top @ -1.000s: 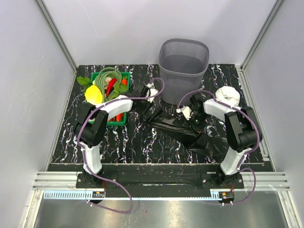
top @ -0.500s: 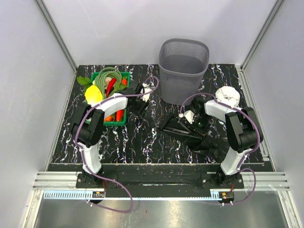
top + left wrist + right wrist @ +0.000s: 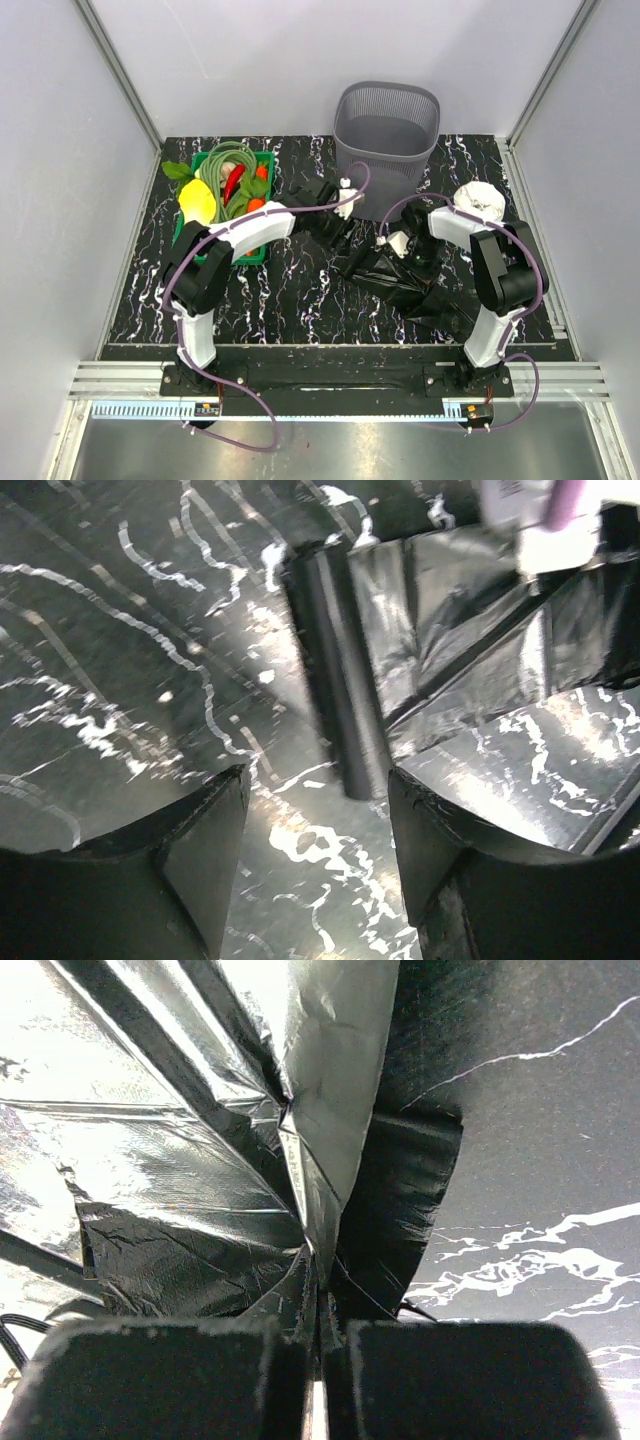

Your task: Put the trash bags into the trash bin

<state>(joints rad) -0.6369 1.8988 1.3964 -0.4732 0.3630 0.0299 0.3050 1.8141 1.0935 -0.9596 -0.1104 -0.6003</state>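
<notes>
Right gripper (image 3: 320, 1328) clenched on glossy crinkled trash bags (image 3: 385, 277), left gripper (image 3: 318, 785) spread open over them, mesh trash bin (image 3: 386, 165) behind, green crate (image 3: 266, 157) leftward

Nothing can be read anywhere: the small tag (image 3: 205, 407) below the left arm's base and the matching tag (image 3: 487, 412) below the right are too tiny, the pale ruled strip (image 3: 140, 410) shows only ticks, and the white label (image 3: 512, 498) is blurred.
</notes>
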